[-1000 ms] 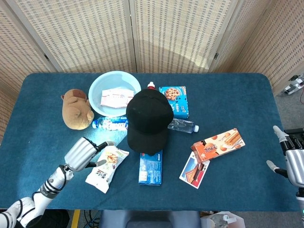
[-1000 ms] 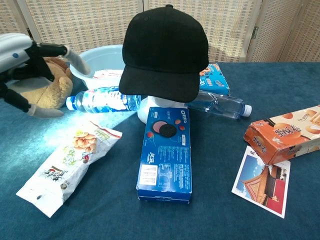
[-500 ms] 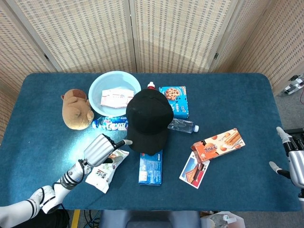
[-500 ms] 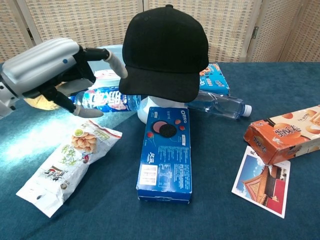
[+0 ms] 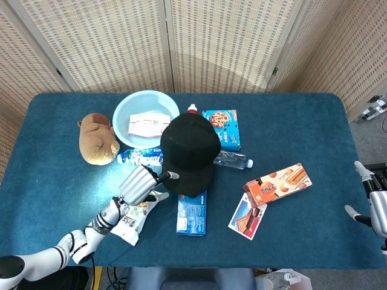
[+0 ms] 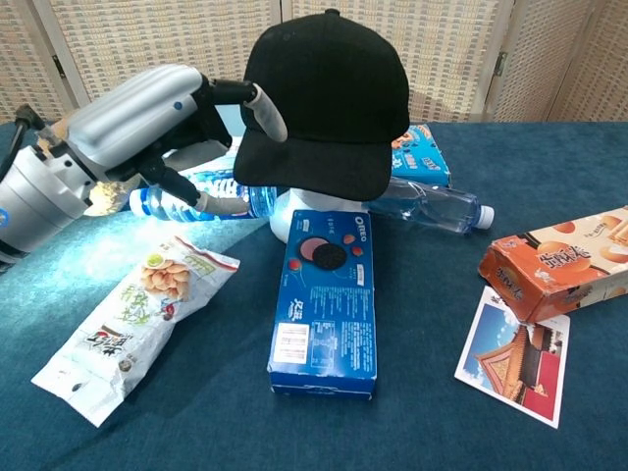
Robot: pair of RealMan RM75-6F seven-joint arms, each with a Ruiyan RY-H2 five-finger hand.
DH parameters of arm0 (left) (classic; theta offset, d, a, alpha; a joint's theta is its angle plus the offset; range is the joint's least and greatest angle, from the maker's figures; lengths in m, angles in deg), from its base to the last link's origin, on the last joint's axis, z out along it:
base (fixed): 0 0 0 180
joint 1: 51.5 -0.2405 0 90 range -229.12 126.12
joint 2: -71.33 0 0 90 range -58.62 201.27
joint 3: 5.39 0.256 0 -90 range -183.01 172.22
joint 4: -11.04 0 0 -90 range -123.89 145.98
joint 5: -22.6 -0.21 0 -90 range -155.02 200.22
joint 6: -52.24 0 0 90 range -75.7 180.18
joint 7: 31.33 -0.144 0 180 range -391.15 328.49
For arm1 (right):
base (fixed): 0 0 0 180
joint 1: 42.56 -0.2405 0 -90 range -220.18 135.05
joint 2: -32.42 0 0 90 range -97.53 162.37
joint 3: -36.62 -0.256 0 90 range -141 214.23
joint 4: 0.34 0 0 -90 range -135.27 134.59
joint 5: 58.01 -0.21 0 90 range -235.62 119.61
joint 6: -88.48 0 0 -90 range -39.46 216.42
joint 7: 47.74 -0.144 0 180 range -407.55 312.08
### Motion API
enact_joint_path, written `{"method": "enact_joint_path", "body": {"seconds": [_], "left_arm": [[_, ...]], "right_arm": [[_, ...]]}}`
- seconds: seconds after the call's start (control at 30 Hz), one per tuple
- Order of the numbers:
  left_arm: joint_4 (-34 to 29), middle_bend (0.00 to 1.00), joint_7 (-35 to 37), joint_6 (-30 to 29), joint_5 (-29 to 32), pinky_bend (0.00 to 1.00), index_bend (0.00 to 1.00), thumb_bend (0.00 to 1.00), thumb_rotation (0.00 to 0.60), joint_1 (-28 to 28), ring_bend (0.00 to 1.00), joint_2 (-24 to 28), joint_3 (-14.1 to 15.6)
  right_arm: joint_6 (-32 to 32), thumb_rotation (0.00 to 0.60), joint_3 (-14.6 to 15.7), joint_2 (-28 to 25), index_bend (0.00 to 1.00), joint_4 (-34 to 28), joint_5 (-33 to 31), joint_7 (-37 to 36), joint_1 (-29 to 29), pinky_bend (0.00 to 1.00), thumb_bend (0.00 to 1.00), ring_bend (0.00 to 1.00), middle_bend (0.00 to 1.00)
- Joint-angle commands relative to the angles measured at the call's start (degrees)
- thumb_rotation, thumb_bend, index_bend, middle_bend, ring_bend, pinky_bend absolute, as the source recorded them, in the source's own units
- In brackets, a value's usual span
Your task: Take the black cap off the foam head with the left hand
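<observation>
The black cap sits on a white foam head in the middle of the table, brim toward me; only the head's base shows under the brim. My left hand is just left of the cap, fingers spread and holding nothing. In the chest view the left hand hangs level with the cap, one fingertip lying against the cap's left side above the brim. My right hand is at the table's far right edge, fingers apart and holding nothing.
A blue Oreo box lies in front of the foam head, with a snack bag under my left arm. Two bottles lie beside the head. Behind are a basin, a plush toy and a cookie box; an orange box and a postcard lie right.
My left hand has moved right from over the snack bag to the cap's left side, its fingertip now reaching the cap. The right hand has barely moved.
</observation>
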Motion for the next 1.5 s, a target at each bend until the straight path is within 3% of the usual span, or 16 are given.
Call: {"method": "enact_joint_path", "body": {"seconds": [0.03,0.83,1.07,1.5], "left_arm": [[0.9,1.0,0.1,0.1,0.9,1.0,0.4,0.11,0.6,0.6,0.99,-1.0,-0.2],[3.4,1.0,3.5,-0.2,4.8,1.0,0.48,0.11,0.6,3.6,1.0,-5.3,-0.4],[4.4,1.0,4.0,-0.6,5.1,1.0,0.51,0.25,0.6,4.3,1.0,-6.2,-0.3],[4.0,1.0,4.9,-2.5,5.7,1.0,0.6,0.39,0.6,4.6,1.0,-6.2,-0.5]], "right_arm": [[0.0,0.6,0.0,0.0,0.09,0.0,-0.1,0.0,0.1,0.33,0.08,0.22,0.23],[0.4,0.6,-0.1,-0.4,0.09,0.3,-0.7,-0.6,0.8,0.33,0.08,0.22,0.23],[0.1,0.6,-0.2,-0.3,0.09,0.7,-0.9,-0.9,0.7,0.33,0.08,0.22,0.23],[0.1,0.6,-0.2,-0.2,0.09,1.0,-1.1,-1.2,0.8,0.33,0.08,0.22,0.23]]}}
